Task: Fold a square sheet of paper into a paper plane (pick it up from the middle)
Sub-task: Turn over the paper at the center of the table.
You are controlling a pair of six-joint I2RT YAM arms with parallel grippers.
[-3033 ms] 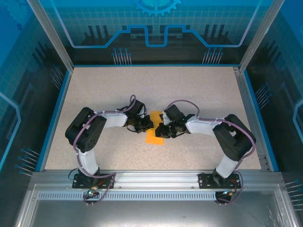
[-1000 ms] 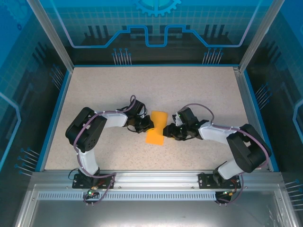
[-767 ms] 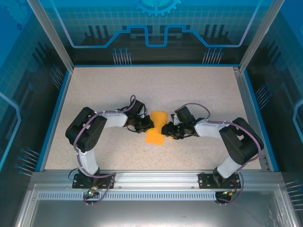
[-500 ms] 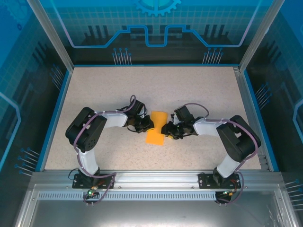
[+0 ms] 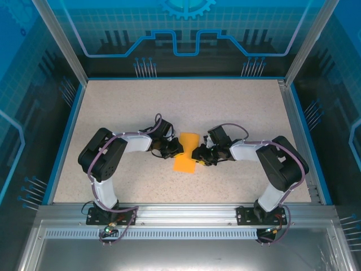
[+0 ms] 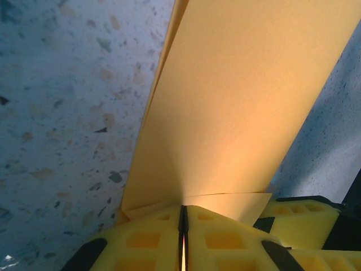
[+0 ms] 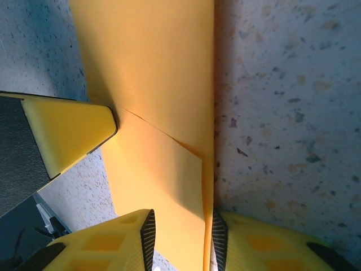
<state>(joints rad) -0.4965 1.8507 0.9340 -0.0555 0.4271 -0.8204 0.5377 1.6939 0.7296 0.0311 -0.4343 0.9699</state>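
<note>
Left jaws clamp the paper [image 6: 225, 113]; right jaws straddle it.

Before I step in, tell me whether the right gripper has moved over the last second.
Yes. The right gripper has slid slightly left, away from the table's blue right rim, up to the orange paper's right edge.

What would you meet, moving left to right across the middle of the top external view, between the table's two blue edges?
In order: left arm's elbow → left end effector → folded orange paper → right end effector → right arm's elbow.
</note>
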